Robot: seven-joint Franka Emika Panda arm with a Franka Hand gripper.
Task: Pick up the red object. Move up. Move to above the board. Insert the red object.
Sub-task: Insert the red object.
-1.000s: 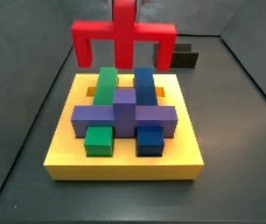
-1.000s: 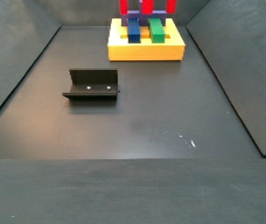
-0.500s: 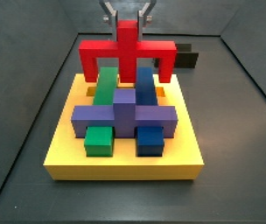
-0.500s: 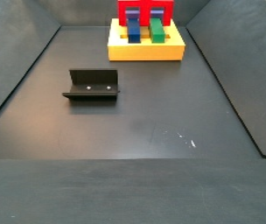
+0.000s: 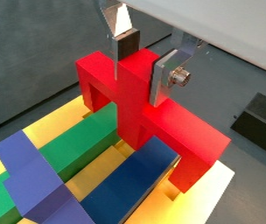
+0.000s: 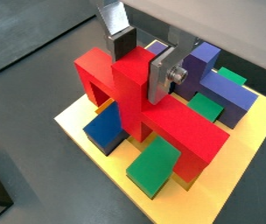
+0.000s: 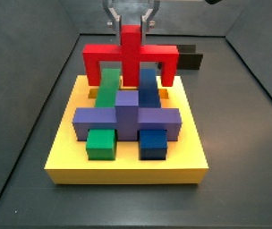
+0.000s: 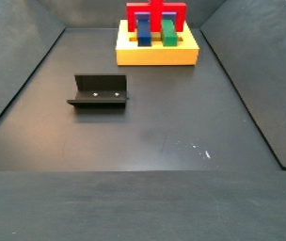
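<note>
Wrist views: gripper [image 5: 143, 59] pinching red object's [image 5: 147, 114] post, legs straddling green and blue blocks on board [image 6: 248, 153].
Side and wrist views show fixture [image 8: 99, 91], well apart on floor.

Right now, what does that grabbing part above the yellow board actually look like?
The gripper, above the board, has two flat silver metal plates as fingers, each lined with a dark pad on its inner face. One plate carries a round silver bolt on its outer side. No cables or markings show. A side view shows only its silver tips.
</note>
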